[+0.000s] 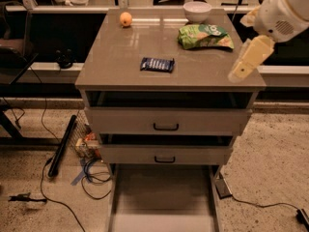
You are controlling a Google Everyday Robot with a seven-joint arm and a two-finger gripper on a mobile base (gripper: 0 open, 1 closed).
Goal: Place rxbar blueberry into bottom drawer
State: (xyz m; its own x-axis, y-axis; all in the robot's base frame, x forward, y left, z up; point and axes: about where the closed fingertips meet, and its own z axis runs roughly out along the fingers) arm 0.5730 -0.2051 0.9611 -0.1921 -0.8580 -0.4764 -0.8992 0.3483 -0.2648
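Observation:
The rxbar blueberry (157, 64), a flat dark blue wrapper with white print, lies on the cabinet top (120, 57), a little left of centre. The bottom drawer (163, 197) is pulled out at floor level, its bare grey-beige floor showing. My gripper (246, 63) hangs from the white arm at the right edge of the cabinet top, well to the right of the bar and not touching it.
A green snack bag (205, 36), a white bowl (197, 11) and an orange (126, 19) sit at the back of the top. Two drawers with dark handles (166, 126) are slightly open. Cables and clutter (84, 146) lie on the floor at left.

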